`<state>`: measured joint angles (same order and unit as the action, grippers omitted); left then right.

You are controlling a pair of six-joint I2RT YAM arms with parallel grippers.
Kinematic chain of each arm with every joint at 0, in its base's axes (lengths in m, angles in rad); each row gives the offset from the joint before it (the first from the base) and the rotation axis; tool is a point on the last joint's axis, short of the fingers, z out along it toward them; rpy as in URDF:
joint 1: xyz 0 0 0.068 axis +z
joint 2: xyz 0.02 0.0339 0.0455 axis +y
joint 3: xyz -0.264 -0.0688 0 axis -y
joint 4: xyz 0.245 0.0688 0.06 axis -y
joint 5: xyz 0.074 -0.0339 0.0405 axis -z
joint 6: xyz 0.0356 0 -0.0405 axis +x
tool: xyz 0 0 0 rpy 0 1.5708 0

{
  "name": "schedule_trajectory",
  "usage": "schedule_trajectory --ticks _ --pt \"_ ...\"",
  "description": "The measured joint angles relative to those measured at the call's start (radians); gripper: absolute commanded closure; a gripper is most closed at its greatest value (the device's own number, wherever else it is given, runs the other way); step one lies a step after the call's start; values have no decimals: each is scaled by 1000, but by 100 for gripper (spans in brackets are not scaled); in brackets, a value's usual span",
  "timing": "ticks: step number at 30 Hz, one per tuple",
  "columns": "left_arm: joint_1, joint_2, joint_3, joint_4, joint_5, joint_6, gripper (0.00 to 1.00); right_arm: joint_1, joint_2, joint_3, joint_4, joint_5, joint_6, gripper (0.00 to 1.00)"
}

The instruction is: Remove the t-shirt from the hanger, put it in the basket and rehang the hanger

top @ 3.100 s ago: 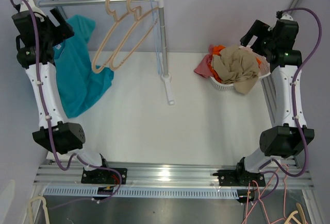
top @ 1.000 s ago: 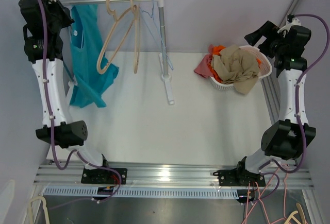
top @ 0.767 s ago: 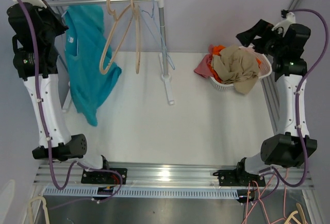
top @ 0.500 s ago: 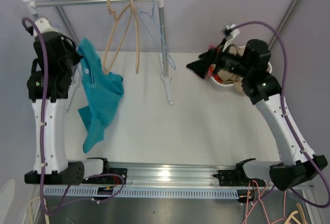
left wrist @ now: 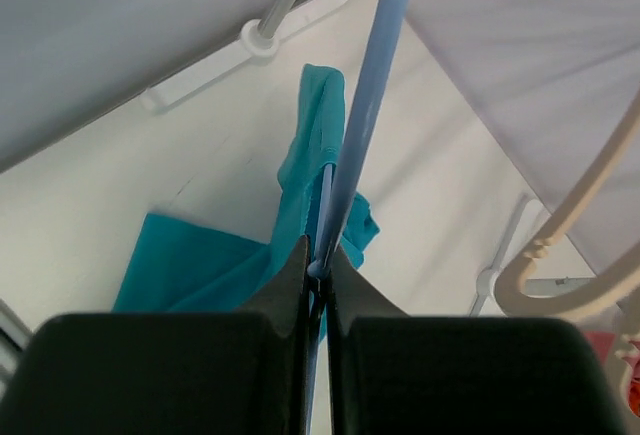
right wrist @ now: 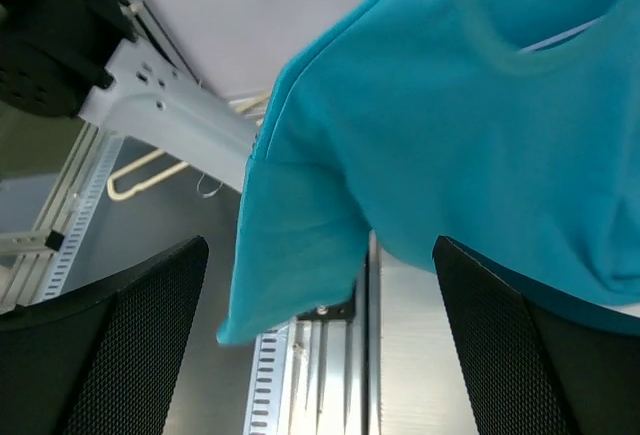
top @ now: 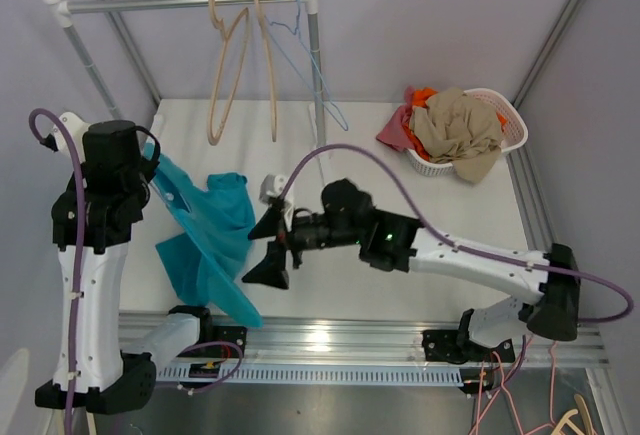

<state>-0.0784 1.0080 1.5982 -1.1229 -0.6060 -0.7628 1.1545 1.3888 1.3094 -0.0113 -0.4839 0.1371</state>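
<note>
Top external: my left gripper is clamping shut on the thin blue hanger, and the left wrist view is showing the jaws pinching together on its shaft. The teal t-shirt is hanging on that hanger over the near-left part of the table, its hem reaching past the front edge. My right gripper is facing the shirt from just beside it, jaws standing wide apart and gripping nothing. Two beige hangers are hanging on the rack rail, and a laundry basket is sitting far right.
</note>
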Motion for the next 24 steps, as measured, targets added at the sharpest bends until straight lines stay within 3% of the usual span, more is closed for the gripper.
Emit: schedule_trajectory --ticks 7,8,9,11,18,24 --pt "-6 31 0 -73 -22 -72 99 148 175 -79 123 193 12 0" --pt "-9 31 1 -79 -23 -76 99 154 188 -78 132 213 13 6" --pt "-10 31 2 -82 -25 -77 99 159 198 -77 138 231 12 29" --pt "-12 31 2 -87 -29 -77 99 166 214 -63 145 264 10 100" --pt "-14 102 36 -87 -59 -58 99 198 194 -57 122 393 28 100" --pt "-14 345 223 -128 -89 -40 99 389 -37 -293 105 564 79 100"
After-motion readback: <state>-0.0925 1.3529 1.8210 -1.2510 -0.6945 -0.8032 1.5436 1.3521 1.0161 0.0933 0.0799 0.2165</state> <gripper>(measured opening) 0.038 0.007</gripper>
